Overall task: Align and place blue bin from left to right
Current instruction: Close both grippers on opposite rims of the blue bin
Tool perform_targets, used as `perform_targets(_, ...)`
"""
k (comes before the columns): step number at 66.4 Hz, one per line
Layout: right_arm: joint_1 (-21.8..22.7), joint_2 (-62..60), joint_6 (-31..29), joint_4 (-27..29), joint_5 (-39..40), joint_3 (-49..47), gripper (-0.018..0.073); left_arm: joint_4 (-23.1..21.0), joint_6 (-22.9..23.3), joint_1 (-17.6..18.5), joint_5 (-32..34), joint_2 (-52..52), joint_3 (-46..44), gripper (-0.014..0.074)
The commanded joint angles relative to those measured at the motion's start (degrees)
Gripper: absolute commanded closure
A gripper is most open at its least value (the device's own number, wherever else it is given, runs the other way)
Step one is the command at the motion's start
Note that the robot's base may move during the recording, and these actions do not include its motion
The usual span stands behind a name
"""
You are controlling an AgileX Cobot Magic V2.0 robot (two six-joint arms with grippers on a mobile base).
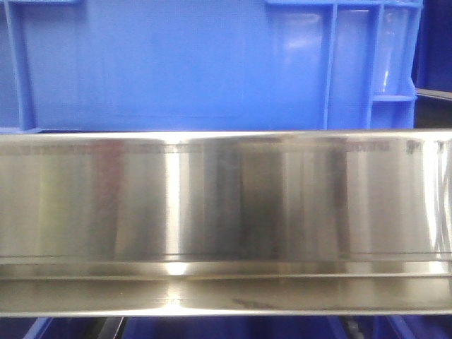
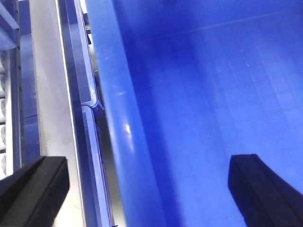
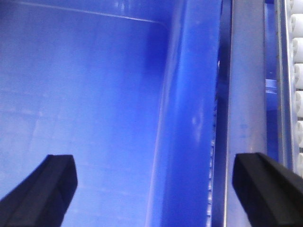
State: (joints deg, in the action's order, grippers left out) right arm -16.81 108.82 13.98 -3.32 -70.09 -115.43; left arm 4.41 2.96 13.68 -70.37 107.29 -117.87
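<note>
the left pincer [image 2: 147, 182] is gaping wide, its matte black fingers [image 2: 33, 189] straddling the thick, glossy rim of the blue bin [image 2: 213, 94]. the right pincer [image 3: 154, 182] is spreading just as wide over the opposite rim. a brushed steel rail [image 2: 47, 94] is running at the left pincer's 9 o'clock. white rollers [image 3: 298, 71] are lining the right view's 3 o'clock edge.

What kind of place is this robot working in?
Probably a warehouse or factory sorting line: a large blue bin sits behind a stainless steel rail, and white conveyor rollers run alongside.
</note>
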Motion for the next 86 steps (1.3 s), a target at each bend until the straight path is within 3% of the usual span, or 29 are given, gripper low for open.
perform_targets(1,0.2,-0.2,-0.5,-0.4,0.1,-0.5,0.0068,-0.3,1.5,0.3,0.4,-0.2,-0.4,0.0027)
perform_targets(6,0.2,-0.2,-0.5,-0.4,0.1,-0.5,0.0196,-0.4,2.4,0.3,0.4,-0.2,-0.4,0.0079)
perform_targets(11,0.2,-0.2,-0.5,-0.4,0.1,-0.5,0.0366,-0.4,3.7,0.3,0.4,-0.2,-0.4,0.02)
perform_targets(20,0.2,-0.2,-0.5,-0.4,0.1,-0.5,0.065,-0.4,4.0,0.3,0.4,-0.2,-0.4,0.0543)
perform_targets(24,0.2,-0.2,-0.4,-0.4,0.1,-0.5,0.0631,-0.6,4.0,0.3,0.4,-0.2,-0.4,0.0706)
perform_targets(59,0.2,-0.3,-0.4,-0.4,0.1,-0.5,0.0628,-1.2,4.2,0.3,0.4,-0.2,-0.4,0.0708)
perform_targets(86,0.2,-5.7,-0.4,-0.6,0.1,-0.5,0.0628,-1.4,4.2,0.3,0.4,-7.0,-0.5,0.0708)
